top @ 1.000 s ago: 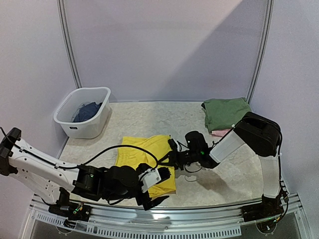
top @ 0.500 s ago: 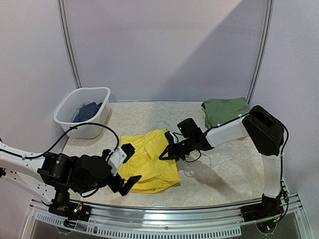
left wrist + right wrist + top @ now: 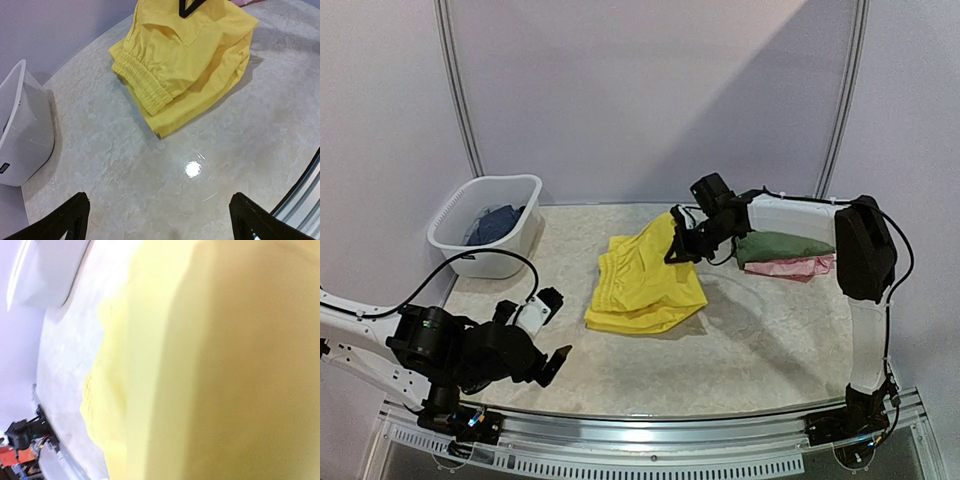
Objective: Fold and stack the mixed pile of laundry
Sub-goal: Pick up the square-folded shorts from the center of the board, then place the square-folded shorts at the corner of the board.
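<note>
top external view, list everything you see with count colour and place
yellow shorts: 1, bright yellow, folded, mid table, far edge lifted
green garment: 1, olive green, folded, far right, on the pink one
pink garment: 1, pink, far right, under the green one
dark blue garment: 1, dark blue, inside the basket
basket: 1, white, far left of the table
table: 1, pale marbled grey
left claw: 1, black, near left, open, empty
right claw: 1, black, shut on the shorts' far edge
</note>
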Motion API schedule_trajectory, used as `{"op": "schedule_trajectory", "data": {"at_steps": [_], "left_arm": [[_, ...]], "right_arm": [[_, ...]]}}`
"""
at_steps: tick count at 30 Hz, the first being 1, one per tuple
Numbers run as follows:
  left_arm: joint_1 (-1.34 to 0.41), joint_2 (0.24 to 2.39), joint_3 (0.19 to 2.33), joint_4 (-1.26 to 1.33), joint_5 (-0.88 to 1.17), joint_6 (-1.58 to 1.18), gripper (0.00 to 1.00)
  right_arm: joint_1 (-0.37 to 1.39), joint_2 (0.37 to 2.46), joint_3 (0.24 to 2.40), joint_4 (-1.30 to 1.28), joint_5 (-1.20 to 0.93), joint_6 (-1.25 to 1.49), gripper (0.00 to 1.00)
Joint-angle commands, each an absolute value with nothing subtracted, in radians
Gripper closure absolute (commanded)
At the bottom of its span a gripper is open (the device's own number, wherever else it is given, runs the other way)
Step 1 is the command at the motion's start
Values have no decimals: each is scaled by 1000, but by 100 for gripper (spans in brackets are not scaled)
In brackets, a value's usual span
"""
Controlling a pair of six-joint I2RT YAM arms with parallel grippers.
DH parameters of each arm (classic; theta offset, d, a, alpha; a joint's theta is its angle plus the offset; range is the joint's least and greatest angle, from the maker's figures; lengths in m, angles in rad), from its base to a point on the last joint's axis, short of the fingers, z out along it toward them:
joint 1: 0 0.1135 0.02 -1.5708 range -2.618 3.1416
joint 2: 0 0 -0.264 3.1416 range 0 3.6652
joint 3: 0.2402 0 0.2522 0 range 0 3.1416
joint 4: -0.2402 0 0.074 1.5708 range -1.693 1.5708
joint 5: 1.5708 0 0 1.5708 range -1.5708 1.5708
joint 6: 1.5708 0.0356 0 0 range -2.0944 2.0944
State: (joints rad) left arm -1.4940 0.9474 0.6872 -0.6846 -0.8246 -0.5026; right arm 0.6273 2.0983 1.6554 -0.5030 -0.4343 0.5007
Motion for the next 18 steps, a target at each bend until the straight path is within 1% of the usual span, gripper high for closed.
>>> {"op": "schedule_trajectory", "data": {"at_steps": [1, 11, 18], "left_arm": [[-1501, 932, 665, -709, -844, -514, 0], [-1501, 829, 636, -682, -813, -489, 0], [-1501, 775, 623, -677, -802, -479, 0]], "right_arm": [[561, 2134, 1756, -703, -330, 381, 100], [413, 2154, 1959, -955, -247, 182, 100], [351, 2241, 2221, -1109, -217, 54, 100]]}}
